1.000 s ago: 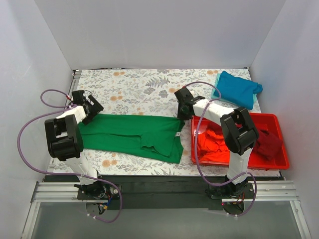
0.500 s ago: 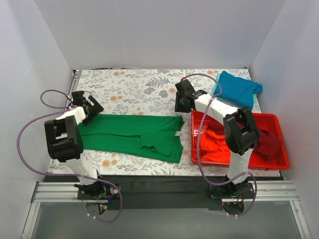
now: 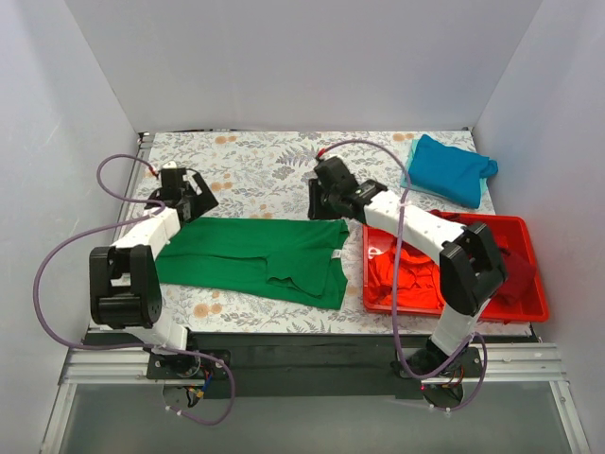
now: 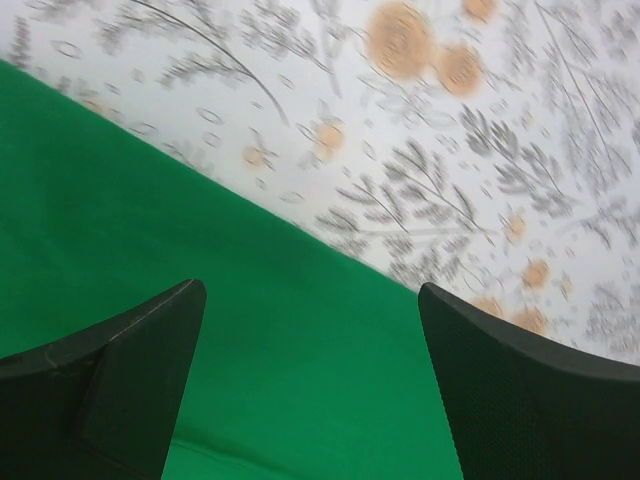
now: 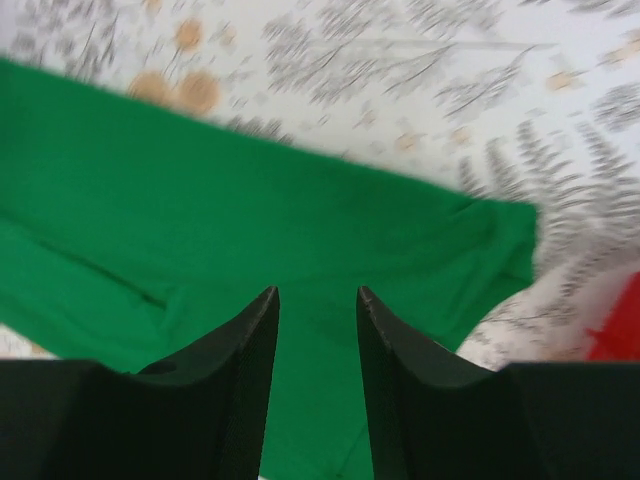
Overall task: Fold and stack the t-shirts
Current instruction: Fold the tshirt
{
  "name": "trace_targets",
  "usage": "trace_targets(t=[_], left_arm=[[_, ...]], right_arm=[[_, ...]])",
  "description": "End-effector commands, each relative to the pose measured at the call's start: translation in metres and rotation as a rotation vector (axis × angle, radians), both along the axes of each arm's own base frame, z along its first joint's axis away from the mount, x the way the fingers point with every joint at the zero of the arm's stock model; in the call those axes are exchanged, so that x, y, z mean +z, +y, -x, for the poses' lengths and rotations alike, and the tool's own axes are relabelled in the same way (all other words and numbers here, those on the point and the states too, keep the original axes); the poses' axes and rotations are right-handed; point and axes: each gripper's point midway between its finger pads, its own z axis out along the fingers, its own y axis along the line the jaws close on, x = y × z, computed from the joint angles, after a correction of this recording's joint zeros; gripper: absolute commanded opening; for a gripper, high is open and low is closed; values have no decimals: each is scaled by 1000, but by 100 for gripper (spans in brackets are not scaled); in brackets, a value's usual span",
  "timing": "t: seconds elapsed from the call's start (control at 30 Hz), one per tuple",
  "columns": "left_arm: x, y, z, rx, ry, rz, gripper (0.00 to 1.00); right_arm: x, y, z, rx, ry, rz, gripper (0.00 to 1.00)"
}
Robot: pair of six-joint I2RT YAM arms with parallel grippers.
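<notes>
- Flanking the green t-shirt [image 3: 255,257]: left gripper [image 4: 310,300], wide, at ten o'clock; right gripper [image 5: 318,300], narrowly parted, at one.
- At three o'clock a red tray [image 3: 510,315] is set.

We see that the left arm [image 3: 156,229] and the right arm [image 3: 406,219] are both made of white shells with black joint blocks between. A thin purple cable [image 3: 38,274] runs in loops along each one. Their black bases [image 3: 180,364] sit on a silver metal rail [image 3: 104,364]. The left tool [image 4: 307,300] and the right tool [image 5: 316,300] each have two matt black, wedge-shaped fingers [image 4: 520,380].
</notes>
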Motion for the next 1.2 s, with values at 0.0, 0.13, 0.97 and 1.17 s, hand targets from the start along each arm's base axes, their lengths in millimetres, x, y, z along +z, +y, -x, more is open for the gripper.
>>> trace_targets(t=[0.0,0.13,0.97,1.17], left_arm=[[22,-35,12,-92,-52,-57,88],[20,-67,20,-146,-55,-51,89],[-61,-104,84,-55,112,94,88],[-54,-111,97,-51,105,145,88]], right_arm=[[-25,25,45,92,78,3,42],[-51,32,65,107,140,-34,41],[-127,-30,20,57,246,81,36],[-120,-60,-27,8,215,131,36]])
